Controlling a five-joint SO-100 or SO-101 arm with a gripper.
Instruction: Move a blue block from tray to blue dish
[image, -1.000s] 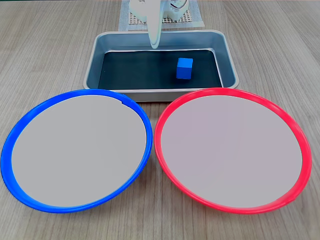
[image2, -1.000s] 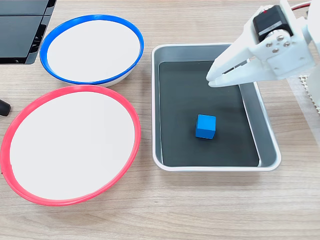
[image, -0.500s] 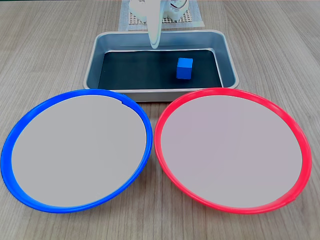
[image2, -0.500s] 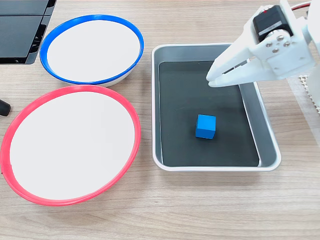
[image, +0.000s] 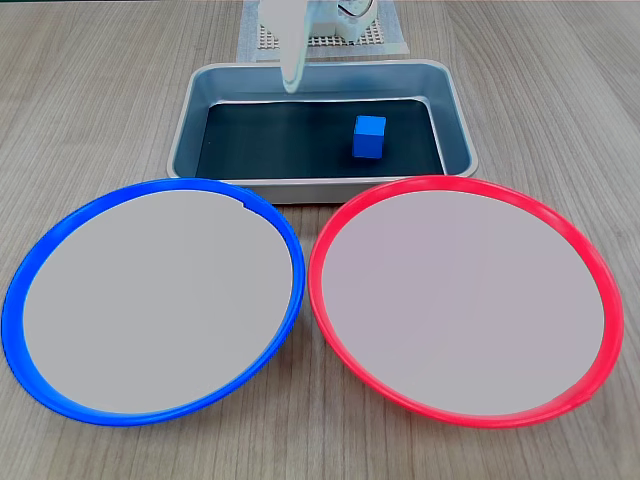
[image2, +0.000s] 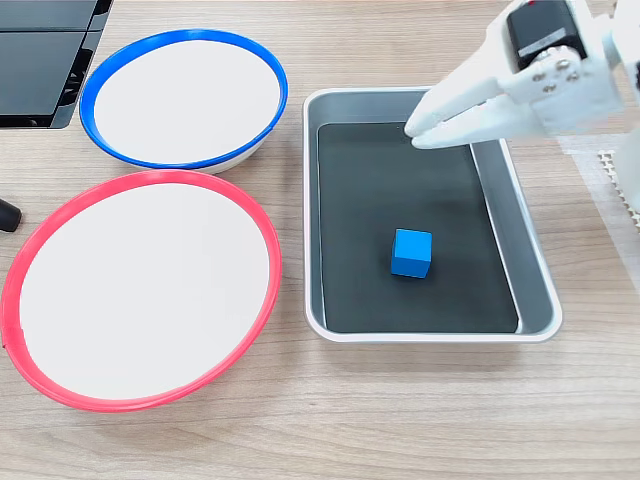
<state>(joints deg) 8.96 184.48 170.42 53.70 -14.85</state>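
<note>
The blue block sits on the dark bottom of the grey tray, toward the tray's right end in a fixed view from the front. My white gripper hangs above the tray's other half, well apart from the block, with its fingers together and nothing between them. The blue dish lies empty on the wooden table beside the tray.
An empty red-rimmed dish of the same size lies next to the blue one. The arm's white mesh base stands behind the tray. A black flat object sits at the table's corner.
The gripper has swung away from the block toward the tray's other end, leftward in the front view. The block and dishes have not moved.
</note>
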